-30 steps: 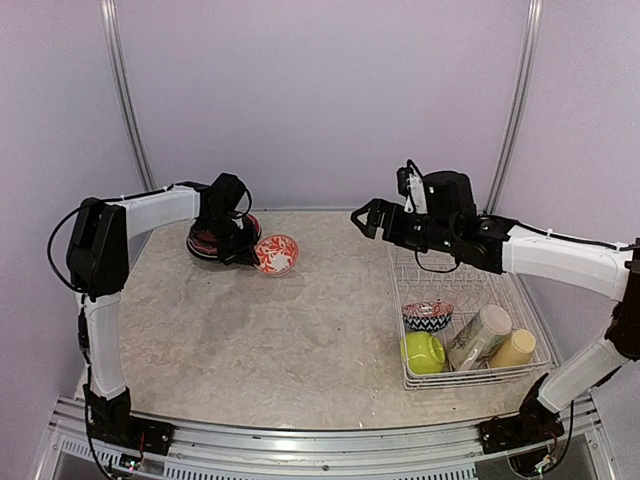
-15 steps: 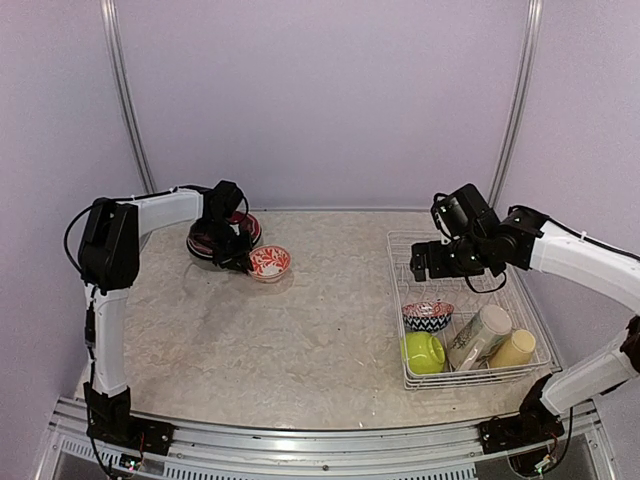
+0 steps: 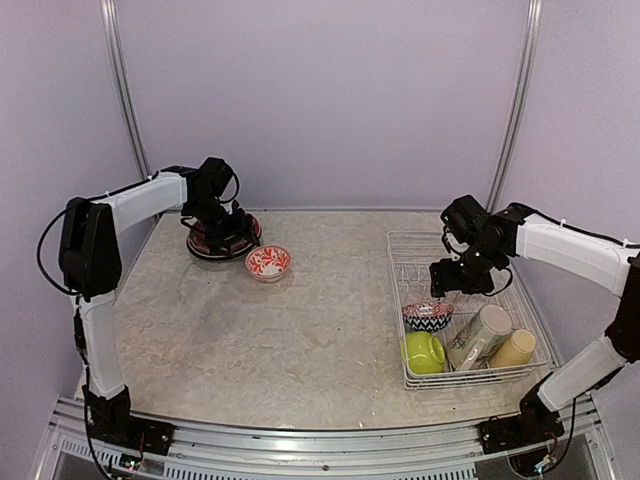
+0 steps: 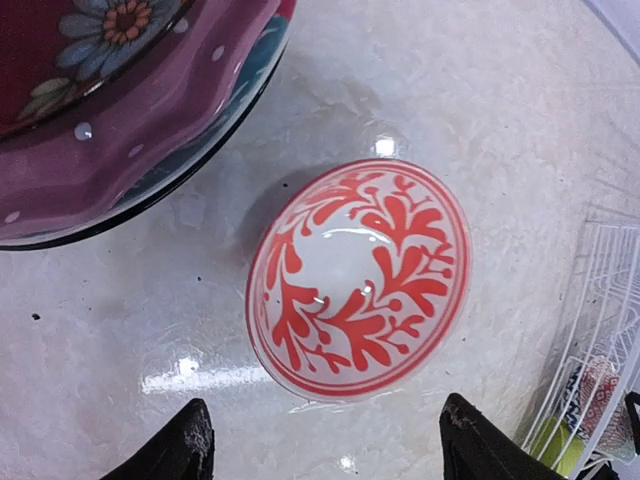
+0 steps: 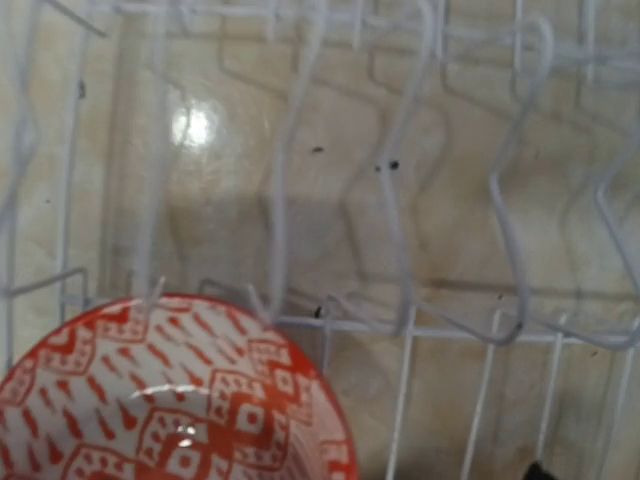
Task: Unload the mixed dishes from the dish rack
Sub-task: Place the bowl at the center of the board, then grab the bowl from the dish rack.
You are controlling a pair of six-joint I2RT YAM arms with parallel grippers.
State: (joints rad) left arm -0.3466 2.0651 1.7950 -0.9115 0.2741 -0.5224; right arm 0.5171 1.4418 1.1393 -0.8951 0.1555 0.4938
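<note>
Your left gripper (image 4: 322,425) stands wide open, empty, near the red-patterned white ceramic bowl (image 4: 358,280) on the far-left table (image 3: 330,330). Your right gripper (image 3: 457,280) hovers over the white wire dish rack (image 3: 480,381), opening unclear.

A glossy, mottled beige tabletop (image 4: 150,330) lies under the left claw (image 4: 325,445). A streak of glare (image 4: 185,375) sits just ahead of it, with a few dark specks (image 4: 35,317) off to one side. The same surface shows beneath the right claw (image 3: 452,283), speckled too and marked by one bright patch. Beyond both claws rises a plain lilac wall (image 3: 320,100). One metal pole (image 3: 127,100) slants up past the left claw, and another pole (image 3: 515,100) slants up past the right. Well behind them, at the near edge, runs a ribbed aluminium rail (image 3: 320,440).
</note>
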